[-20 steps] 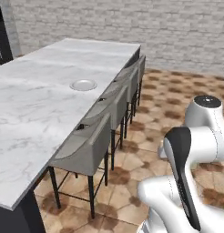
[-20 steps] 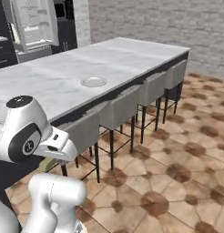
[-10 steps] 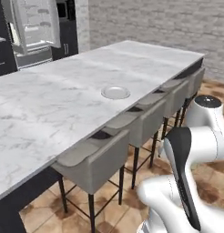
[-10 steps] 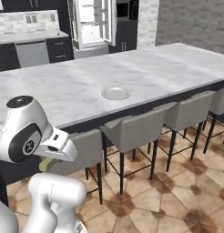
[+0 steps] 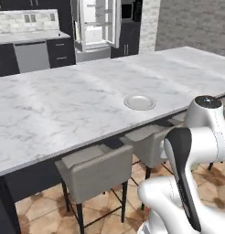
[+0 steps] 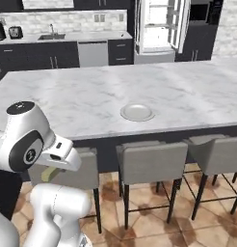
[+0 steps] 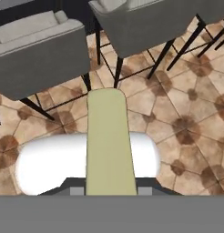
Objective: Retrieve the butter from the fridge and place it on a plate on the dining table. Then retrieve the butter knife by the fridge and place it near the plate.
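Hand view looks down past the butter (image 7: pixel 109 141), a pale yellow-green stick running up from between the fingers of the gripper (image 7: pixel 109 191); jaws narrow, clamped on it. Fingertips show on either side of the stick. Below it, brown tiled floor (image 7: pixel 186 104) and two grey seats (image 7: pixel 41 50) on dark legs.

Right base view catches just the end of the butter (image 6: pixel 49 173) poking out under the white wrist, low and off the table's near edge, above the seats. Same view gives the sink counter (image 6: pixel 67 36) along the back wall and the fridge (image 6: pixel 159 26) at back right, doors swung open, white inside.

Left base view has the plate (image 5: pixel 139 102) on the dining table (image 5: pixel 64 105), toward the near long edge, right of the table's middle, bare. Arm (image 5: pixel 192 173) bulks in the lower right corner, blocking the gripper. Fridge (image 5: pixel 96 25) behind the far edge here too.

Room: marble top bare all round the plate, wide margin to the far edge and both ends. Seats tucked under the near edge, one just below the plate (image 6: pixel 137 112). Floor open on the robot's side of the seats. Butter knife too small to find.
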Robot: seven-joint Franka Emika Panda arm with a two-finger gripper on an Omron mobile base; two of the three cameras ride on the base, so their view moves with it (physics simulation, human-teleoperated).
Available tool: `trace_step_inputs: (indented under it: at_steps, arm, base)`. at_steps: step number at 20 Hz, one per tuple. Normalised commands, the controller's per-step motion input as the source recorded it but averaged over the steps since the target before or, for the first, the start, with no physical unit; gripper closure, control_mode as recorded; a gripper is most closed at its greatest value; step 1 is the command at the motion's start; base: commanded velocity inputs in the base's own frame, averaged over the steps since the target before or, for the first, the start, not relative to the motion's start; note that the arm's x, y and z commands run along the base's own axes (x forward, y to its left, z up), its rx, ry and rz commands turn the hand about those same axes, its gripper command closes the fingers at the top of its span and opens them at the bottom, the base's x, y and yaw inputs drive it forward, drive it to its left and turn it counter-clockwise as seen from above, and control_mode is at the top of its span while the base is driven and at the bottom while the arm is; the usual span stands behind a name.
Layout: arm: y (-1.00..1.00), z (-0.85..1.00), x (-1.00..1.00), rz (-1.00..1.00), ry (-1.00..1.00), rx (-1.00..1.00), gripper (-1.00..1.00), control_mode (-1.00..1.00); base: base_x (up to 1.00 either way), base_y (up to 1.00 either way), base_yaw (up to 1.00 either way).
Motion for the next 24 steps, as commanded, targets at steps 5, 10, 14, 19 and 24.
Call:
trace_step_inputs:
  at_steps: [5, 10, 14, 19, 24]
  arm:
    - [0.00, 0.00, 0.00, 0.00, 0.00, 0.00, 1.00, 1.00]
    - [0.00, 0.00, 0.00, 0.00, 0.00, 0.00, 1.00, 1.00]
    - [0.00, 0.00, 0.00, 0.00, 0.00, 0.00, 1.00, 1.00]
    - [0.00, 0.00, 0.00, 0.00, 0.00, 0.00, 1.00, 1.00]
    - [0.00, 0.00, 0.00, 0.00, 0.00, 0.00, 1.00, 1.00]
  base:
    - [0.03, -1.00, 0.36]
    - [0.30, -1.00, 0.27]
    - [0.62, -1.00, 0.31]
    - [0.61, -0.35, 0.27]
    - [0.63, 0.23, 0.06]
